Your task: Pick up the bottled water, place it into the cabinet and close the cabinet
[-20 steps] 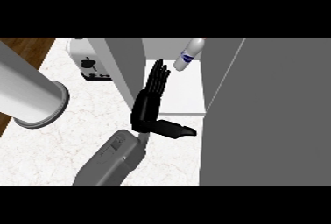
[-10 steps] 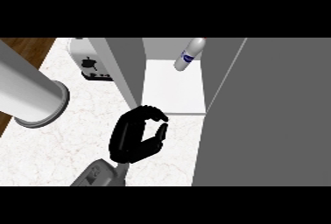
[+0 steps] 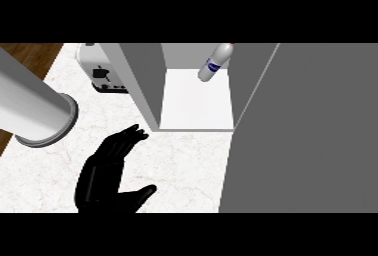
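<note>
Though beyond hand [image 3: 109,172], bottle [image 3: 215,64] in cabinet [image 3: 198,107]

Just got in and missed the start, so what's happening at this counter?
The bottle already stands inside the open cabinet, at the back of the shelf. One black hand is over the counter in front of the cabinet, fingers partly curled, holding nothing; which hand it is I cannot tell. The door is not yet closed. A toaster sits to the left.
</note>
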